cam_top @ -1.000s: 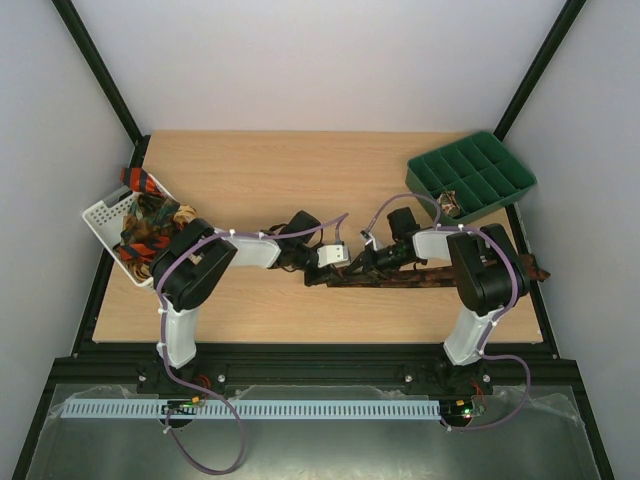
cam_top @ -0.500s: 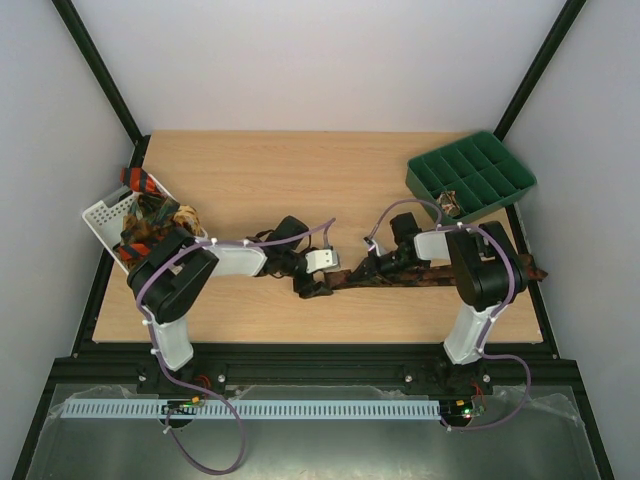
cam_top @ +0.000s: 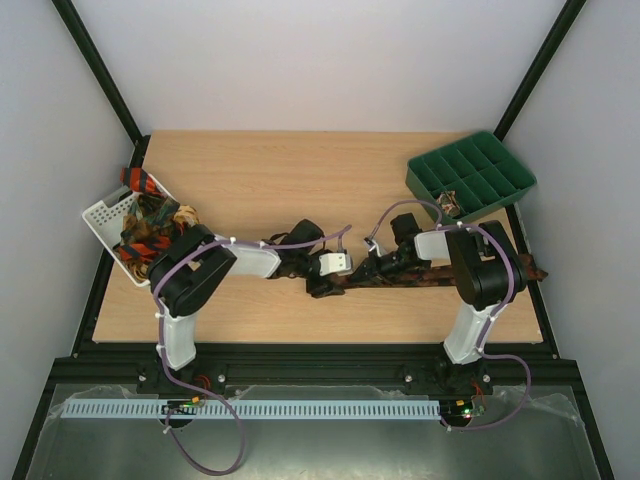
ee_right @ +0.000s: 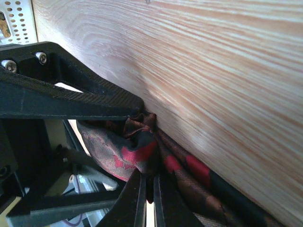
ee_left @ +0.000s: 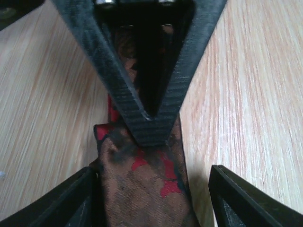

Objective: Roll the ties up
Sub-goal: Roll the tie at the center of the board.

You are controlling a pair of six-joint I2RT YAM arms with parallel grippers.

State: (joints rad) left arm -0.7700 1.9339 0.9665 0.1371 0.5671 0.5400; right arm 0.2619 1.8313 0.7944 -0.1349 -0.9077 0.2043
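Note:
A dark brown tie [cam_top: 440,276] with red specks lies along the near part of the table, and its left end is bunched up. In the left wrist view this tie [ee_left: 142,184] runs between the wide-apart fingers of my open left gripper [ee_left: 151,191]. From above, the left gripper [cam_top: 325,275] is at the tie's left end. My right gripper [cam_top: 375,268] is just to its right, nose to nose with it. In the right wrist view the right gripper [ee_right: 150,182] is shut on a raised fold of the tie [ee_right: 137,151]. More ties [cam_top: 150,228] fill the basket.
A white slotted basket [cam_top: 105,215] stands at the table's left edge. A green compartment tray [cam_top: 480,170] sits at the back right, with a small brownish bundle [cam_top: 450,203] in a near compartment. The tie's right end hangs over the table's right edge.
My left gripper has opened from nearly shut. The left arm drew left and down, then came back right to the tie's end. The right gripper stayed shut on the tie.

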